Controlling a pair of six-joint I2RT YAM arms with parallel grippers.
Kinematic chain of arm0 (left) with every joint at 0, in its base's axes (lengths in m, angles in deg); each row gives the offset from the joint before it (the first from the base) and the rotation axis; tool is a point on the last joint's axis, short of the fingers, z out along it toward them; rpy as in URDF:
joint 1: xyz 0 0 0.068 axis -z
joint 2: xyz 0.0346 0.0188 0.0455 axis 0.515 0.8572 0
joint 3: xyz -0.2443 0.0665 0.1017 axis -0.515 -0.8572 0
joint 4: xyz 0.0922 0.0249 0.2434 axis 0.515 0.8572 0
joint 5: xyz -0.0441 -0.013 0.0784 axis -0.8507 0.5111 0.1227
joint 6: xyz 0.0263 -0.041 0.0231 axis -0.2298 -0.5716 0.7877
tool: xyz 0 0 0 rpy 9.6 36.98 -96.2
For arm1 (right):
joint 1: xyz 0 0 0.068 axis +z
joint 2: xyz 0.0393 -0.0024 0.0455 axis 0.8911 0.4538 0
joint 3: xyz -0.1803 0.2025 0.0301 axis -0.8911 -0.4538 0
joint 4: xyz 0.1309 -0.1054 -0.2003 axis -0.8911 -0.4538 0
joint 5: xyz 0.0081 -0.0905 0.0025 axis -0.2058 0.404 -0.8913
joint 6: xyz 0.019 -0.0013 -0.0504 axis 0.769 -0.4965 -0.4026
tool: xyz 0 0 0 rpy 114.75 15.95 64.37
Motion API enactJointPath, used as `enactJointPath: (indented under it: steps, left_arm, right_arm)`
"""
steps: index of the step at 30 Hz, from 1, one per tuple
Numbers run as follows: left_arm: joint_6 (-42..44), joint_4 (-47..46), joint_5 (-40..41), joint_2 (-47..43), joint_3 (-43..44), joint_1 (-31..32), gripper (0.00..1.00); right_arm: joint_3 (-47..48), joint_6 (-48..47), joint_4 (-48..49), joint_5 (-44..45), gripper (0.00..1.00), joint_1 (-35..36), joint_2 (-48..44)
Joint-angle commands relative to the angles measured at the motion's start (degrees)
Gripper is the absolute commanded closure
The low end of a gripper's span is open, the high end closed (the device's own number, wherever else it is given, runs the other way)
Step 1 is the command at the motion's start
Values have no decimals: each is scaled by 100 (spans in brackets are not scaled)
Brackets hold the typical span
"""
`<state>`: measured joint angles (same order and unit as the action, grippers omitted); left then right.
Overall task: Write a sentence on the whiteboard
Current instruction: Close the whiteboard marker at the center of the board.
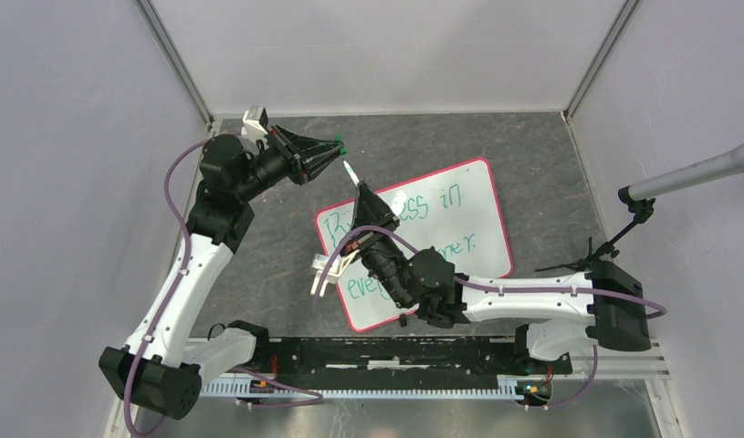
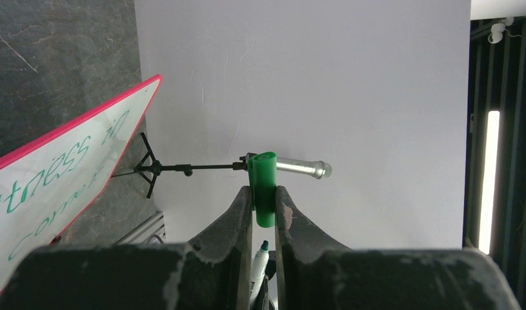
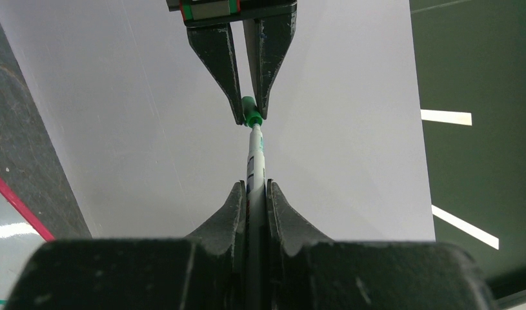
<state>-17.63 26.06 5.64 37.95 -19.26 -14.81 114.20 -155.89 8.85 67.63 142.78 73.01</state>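
The whiteboard [image 1: 468, 196] lies flat on the dark table, red-pink rimmed. The sentence [image 1: 438, 208] is green lettering, partly hidden under my right arm; "ness in" and part of "corner" also show in the left wrist view [image 2: 60, 161]. My right gripper [image 1: 361, 190] [image 3: 255, 187] is shut on a white marker [image 3: 255, 158], lifted off the board, tip pointing at the left gripper. My left gripper [image 1: 339, 146] [image 2: 264, 194] is shut on the green marker cap [image 2: 264, 184] [image 3: 250, 113]. The marker tip sits just below the cap's mouth.
A microphone on a black stand [image 1: 687, 175] reaches in from the right, also seen in the left wrist view [image 2: 299, 168]. White enclosure walls surround the table [image 1: 258, 274]. A black rail [image 1: 386, 351] runs along the near edge between the arm bases.
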Motion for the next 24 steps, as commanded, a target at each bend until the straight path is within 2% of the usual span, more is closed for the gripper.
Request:
enactJointPath:
  steps: [1,24]
  left_arm:
    - [279,-298,-130,-22,163,63,98]
    - [174,-390,-130,-52,-121,121,98]
  right_arm:
    - [343,123,-52,166,100,30,22]
    - [234,105,-162,359,100,26,-159]
